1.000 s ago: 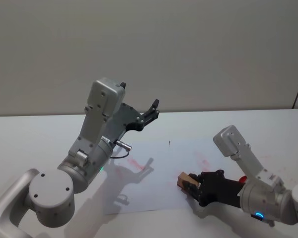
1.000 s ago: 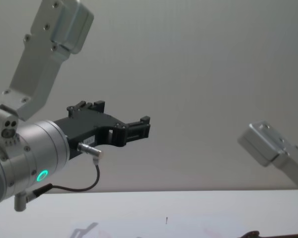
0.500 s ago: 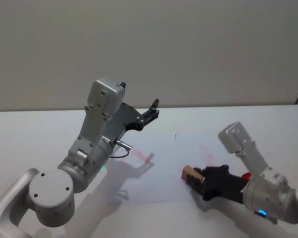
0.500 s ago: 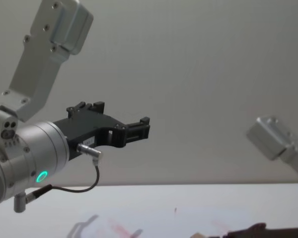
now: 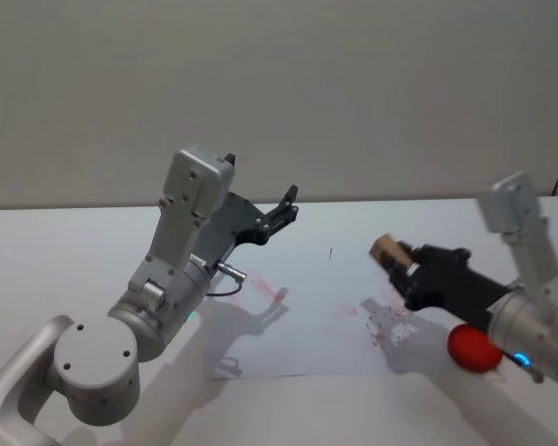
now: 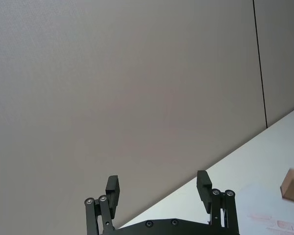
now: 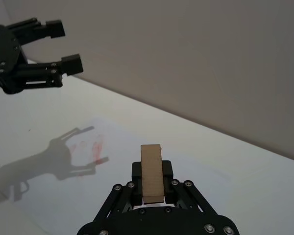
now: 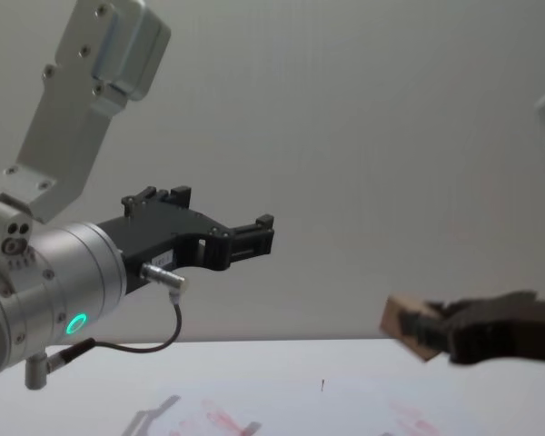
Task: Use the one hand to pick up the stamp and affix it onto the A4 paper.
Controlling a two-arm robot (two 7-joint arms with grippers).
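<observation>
Hovering over the right part of the A4 paper [image 5: 298, 339], clear of it: the stamp [image 5: 385, 249], pinched between the 2 fingers of the right gripper [image 5: 400, 263] (closed snug on it). Beneath, red imprints [image 5: 383, 325] on the sheet. Just beside, a red round thing [image 5: 472, 347] on the surface [image 5: 56, 251]. Raised at left, the left gripper [image 5: 286, 206], fingers spread wide, empty.

My arms [image 5: 181, 243] are silver-grey, with round joint housings and boxy link covers. My left tool [image 5: 291, 202] and right tool [image 5: 396, 259] are black and angular. Small silver screws [image 6: 216, 192] mark the left finger pivots. A thin dark cable [image 8: 163, 341] loops under the left wrist beside a green light [image 8: 76, 322]. The right wrist has a blue light [image 5: 522, 359].
</observation>
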